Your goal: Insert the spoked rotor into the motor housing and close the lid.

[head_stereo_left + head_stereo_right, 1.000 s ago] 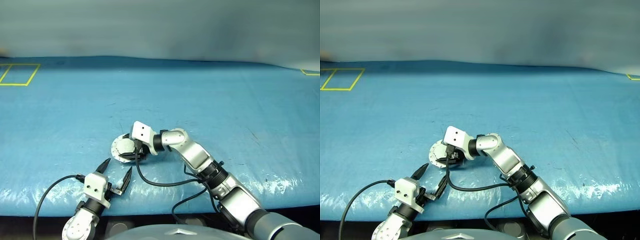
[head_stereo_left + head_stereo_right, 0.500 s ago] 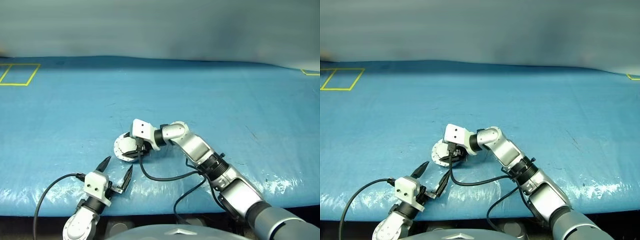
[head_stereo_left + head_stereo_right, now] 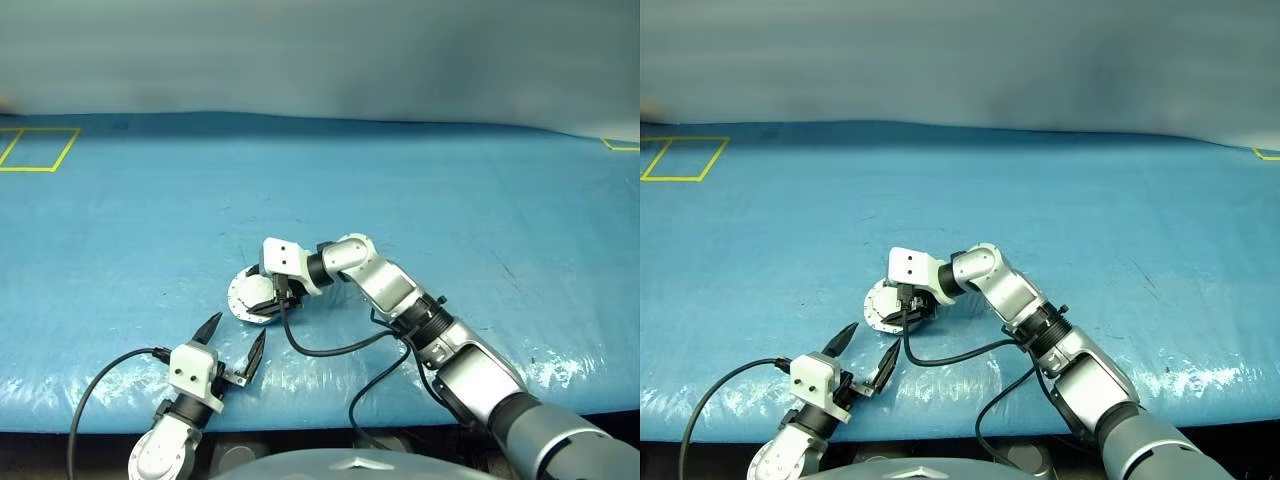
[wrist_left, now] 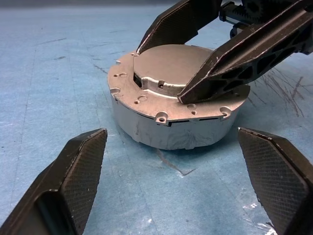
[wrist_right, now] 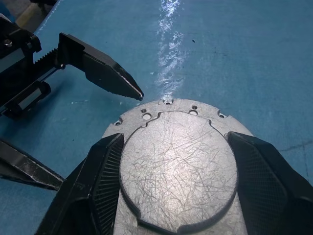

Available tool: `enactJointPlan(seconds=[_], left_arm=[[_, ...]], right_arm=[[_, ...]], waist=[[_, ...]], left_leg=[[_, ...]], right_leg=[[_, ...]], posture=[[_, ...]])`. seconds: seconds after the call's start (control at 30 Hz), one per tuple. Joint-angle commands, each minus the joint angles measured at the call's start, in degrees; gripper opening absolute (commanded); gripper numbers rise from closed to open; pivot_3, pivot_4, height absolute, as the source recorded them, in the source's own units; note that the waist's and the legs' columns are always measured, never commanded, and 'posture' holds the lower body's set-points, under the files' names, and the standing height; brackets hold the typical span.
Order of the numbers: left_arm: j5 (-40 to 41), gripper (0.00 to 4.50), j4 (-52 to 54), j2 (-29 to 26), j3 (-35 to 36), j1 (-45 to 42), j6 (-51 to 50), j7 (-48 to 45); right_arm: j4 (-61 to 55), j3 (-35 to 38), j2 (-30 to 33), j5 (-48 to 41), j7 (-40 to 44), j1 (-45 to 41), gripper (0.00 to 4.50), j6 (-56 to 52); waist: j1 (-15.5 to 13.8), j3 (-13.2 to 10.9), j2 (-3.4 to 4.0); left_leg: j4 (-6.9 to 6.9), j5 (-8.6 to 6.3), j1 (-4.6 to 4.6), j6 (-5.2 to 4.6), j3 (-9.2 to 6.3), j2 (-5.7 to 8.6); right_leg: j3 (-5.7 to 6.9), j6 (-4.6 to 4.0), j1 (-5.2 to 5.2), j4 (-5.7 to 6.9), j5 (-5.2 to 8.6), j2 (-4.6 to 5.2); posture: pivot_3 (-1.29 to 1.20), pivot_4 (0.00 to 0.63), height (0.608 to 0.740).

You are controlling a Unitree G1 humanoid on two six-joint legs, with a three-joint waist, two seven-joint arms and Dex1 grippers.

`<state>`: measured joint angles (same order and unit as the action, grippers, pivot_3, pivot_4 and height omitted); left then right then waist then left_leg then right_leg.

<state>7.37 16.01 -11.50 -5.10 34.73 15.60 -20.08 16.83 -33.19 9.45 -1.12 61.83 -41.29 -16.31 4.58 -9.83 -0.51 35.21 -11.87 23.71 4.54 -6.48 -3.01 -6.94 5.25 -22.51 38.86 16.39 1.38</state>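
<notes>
The motor housing (image 4: 166,132) stands on the blue table cover, a little left of centre and near the front. Its lid (image 5: 176,166) lies flat on top, smooth scratched face up. My right gripper (image 3: 275,297) reaches in from the right. Its two black fingers (image 4: 230,63) rest on the lid and press against both sides of the raised round centre. My left gripper (image 3: 238,332) is open with nothing in it, level just in front of the housing, by the table's front edge. The spoked rotor is hidden.
The blue cover (image 3: 450,200) spreads wide to the back and both sides. A yellow taped rectangle (image 3: 38,148) marks the far left corner and a yellow mark (image 3: 620,145) the far right. A black cable (image 3: 330,350) loops from my right wrist.
My right wrist has turned and the forearm has swung a little, with the fingers staying on the lid. The housing sits slightly further right. The left gripper has kept still.
</notes>
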Motion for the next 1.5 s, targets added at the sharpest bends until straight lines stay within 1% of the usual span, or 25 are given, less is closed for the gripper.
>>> enactJointPlan(seconds=[0.03,0.17,0.33,0.63,0.9,1.03,1.2,1.4,1.5], left_arm=[[-0.2,4.50,1.0,0.2,-0.5,0.7,1.6,0.1],[-0.3,4.50,0.9,0.3,-0.6,0.8,1.7,0.0],[-0.5,4.50,0.6,0.5,-0.8,0.6,1.9,0.2],[-0.9,4.50,0.4,1.2,-1.2,0.4,2.1,0.9],[-0.9,4.50,0.3,1.2,-1.2,0.7,2.5,1.3],[-0.7,4.50,0.5,1.1,-1.1,0.8,2.5,1.4],[-0.7,4.50,0.7,1.0,-1.1,0.5,2.3,1.2],[-0.9,4.50,0.9,0.8,-1.0,0.5,2.2,1.3],[-0.9,4.50,1.1,0.7,-0.9,0.5,2.1,1.3]], right_arm=[[0.5,0.1,0.1,0.4,1.9,-1.5,3.02,0.0],[0.5,0.0,0.2,0.6,3.4,-3.1,3.02,-2.0],[0.8,0.9,-1.0,-0.1,3.6,-4.7,3.02,-7.2],[3.2,-1.0,0.2,2.5,6.0,-4.8,3.02,3.3],[8.3,-1.0,-0.3,4.3,6.5,-5.2,3.02,9.3],[10.0,-1.4,-0.3,5.2,7.1,-6.2,3.02,11.8],[15.2,-2.8,-0.3,8.5,6.1,-8.7,3.02,17.0],[21.0,-1.9,-1.6,8.9,4.6,-10.0,3.02,19.4],[22.6,-0.9,-2.4,8.2,4.8,-10.1,3.02,18.0]], waist=[[0.0,0.0,0.00],[0.0,0.0,0.00],[-0.1,0.0,0.00],[0.0,0.0,0.01],[0.0,0.0,0.01],[0.0,0.0,0.02],[-0.1,0.0,0.05],[0.1,0.1,0.17],[0.2,0.1,0.18]], left_leg=[[0.00,0.00,0.00,0.00,0.00,0.00],[0.00,0.00,0.00,0.00,0.00,0.00],[0.00,0.00,0.01,0.00,0.00,0.00],[0.00,0.00,0.01,0.00,0.00,0.01],[0.01,0.00,-0.01,0.00,0.00,0.01],[0.02,0.00,-0.07,0.00,0.00,0.01],[0.03,0.00,-0.11,0.00,0.00,0.01],[0.05,0.03,-0.25,-0.03,0.00,0.01],[0.05,0.08,-0.41,-0.06,0.01,0.01]], right_leg=[[0.00,0.00,0.01,0.00,0.00,0.00],[0.00,-0.01,0.00,0.00,-0.01,0.00],[0.00,-0.09,0.00,0.00,-0.06,0.00],[0.00,-0.05,-0.01,0.00,-0.03,0.00],[0.00,-0.08,0.02,0.00,-0.05,0.00],[0.00,-0.06,0.07,0.01,-0.05,0.00],[0.00,-0.04,0.10,0.01,-0.04,0.00],[-0.01,-0.02,0.26,0.02,0.01,0.00],[-0.02,-0.24,0.42,0.04,0.11,0.00]], posture=[[0.00,0.150,0.740],[0.00,0.150,0.740],[0.00,0.150,0.740],[0.00,0.150,0.740],[0.00,0.150,0.740],[0.00,0.150,0.740],[0.00,0.150,0.740],[0.00,0.150,0.740],[0.00,0.150,0.740]])
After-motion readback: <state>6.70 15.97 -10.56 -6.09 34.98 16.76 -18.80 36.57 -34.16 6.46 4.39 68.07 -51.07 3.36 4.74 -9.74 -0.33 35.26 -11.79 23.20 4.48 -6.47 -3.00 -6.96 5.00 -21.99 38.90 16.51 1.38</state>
